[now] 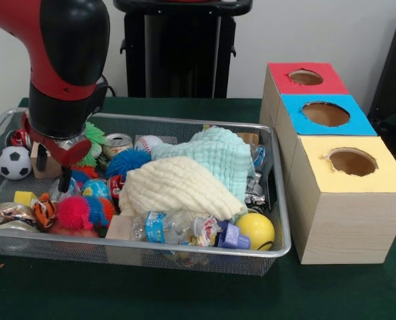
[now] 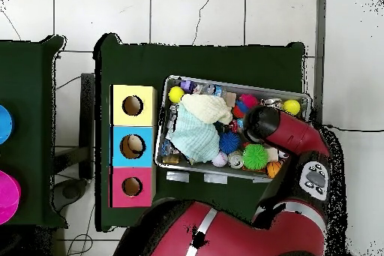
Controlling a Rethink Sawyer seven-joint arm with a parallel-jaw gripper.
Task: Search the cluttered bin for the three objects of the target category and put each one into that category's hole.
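Observation:
The silver wire-mesh bin is full of clutter; it also shows in the overhead view. My gripper hangs low over the bin's left part, its two dark prongs apart, with nothing seen between them. An orange tiger plush with black stripes lies just in front of and below it, beside a pink spiky ball. The tan plush with pink ears is hidden. The red-topped hole is the farthest of three boxes right of the bin; it also shows in the overhead view. In the overhead view the arm covers the gripper.
A cream cloth and a mint cloth cover the bin's middle. A soccer ball, blue spiky ball, can, plastic bottle and yellow ball lie around. Blue-topped and yellow-topped holes stand nearer.

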